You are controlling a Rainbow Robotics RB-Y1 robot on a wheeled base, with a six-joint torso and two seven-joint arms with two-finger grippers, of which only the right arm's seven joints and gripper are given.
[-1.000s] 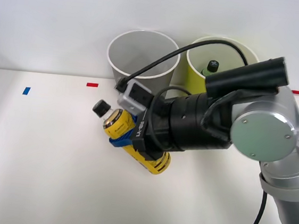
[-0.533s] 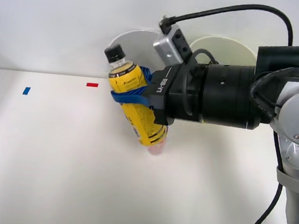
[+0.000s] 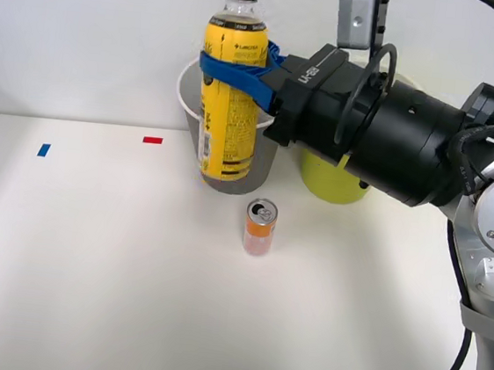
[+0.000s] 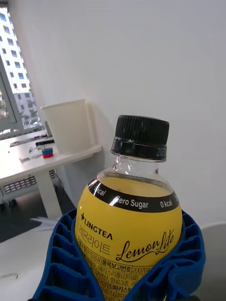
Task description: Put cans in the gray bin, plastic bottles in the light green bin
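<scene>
Front view — end effector (image 3: 241,71) grips upright yellow bottle (image 3: 229,104).

The yellow bottle (image 3: 232,86) hides much of the gray bin (image 3: 191,91). The right arm covers most of the light green bin (image 3: 327,180); its inside cannot be seen.

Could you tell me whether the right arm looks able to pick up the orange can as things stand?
Probably not yet: the right claw is shut on the yellow bottle. The orange can stands upright on open table, nothing crowding it.
</scene>
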